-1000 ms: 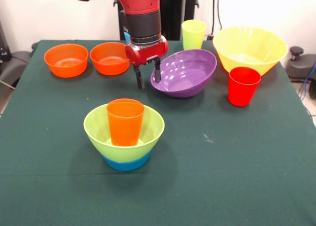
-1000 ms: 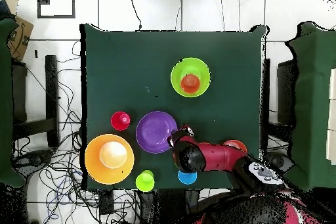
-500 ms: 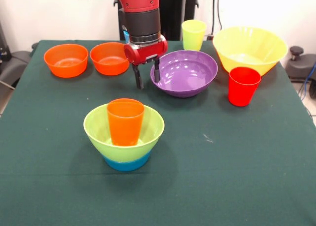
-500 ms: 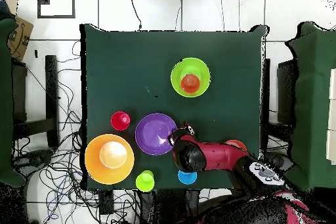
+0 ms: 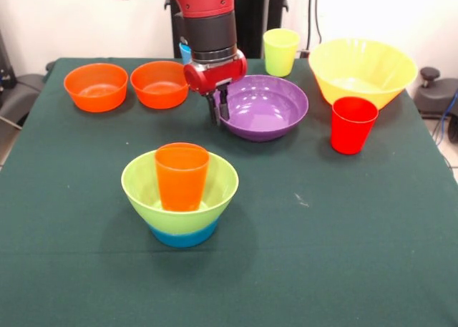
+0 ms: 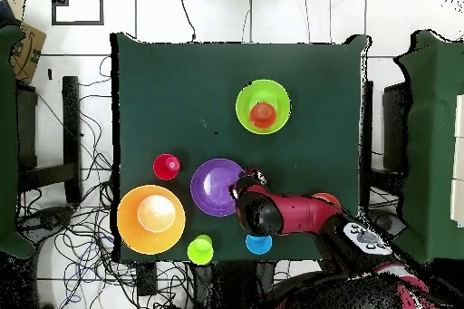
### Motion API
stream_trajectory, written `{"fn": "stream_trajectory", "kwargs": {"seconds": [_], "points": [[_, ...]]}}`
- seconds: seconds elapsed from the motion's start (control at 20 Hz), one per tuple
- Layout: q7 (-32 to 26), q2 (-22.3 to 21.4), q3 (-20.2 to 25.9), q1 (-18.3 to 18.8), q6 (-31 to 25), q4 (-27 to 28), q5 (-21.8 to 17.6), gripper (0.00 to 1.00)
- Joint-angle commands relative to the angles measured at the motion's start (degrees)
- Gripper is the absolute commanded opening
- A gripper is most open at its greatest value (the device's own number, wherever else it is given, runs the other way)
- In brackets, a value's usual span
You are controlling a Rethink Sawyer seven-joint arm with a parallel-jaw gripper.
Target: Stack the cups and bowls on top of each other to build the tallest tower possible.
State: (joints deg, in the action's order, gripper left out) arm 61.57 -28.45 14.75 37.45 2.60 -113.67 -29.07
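The pincer is pinched shut on the rim of the purple bowl. The orange cup sits in the green bowl.

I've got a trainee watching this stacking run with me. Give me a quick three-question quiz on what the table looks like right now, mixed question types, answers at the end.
1. True or false: the orange cup stands inside the lime green bowl.
2. Which bowl's rim is the gripper closed on? A) the yellow bowl B) the purple bowl C) one of the two orange bowls
3. Fill in: beside the yellow bowl, nearer the camera in the front view, stands the ___ cup.

Key: 1 true; 2 B; 3 red.
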Motion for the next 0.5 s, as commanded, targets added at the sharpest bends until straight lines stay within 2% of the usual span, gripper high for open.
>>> {"fn": "stream_trajectory", "kwargs": {"seconds": [0.05, 0.5], "points": [[3.3, 1.8, 4.9, 0.5, -7.0, 1.7, -3.5, 0.0], [2.6, 2.4, 6.4, 1.7, -7.6, 1.9, -4.4, 0.0]]}}
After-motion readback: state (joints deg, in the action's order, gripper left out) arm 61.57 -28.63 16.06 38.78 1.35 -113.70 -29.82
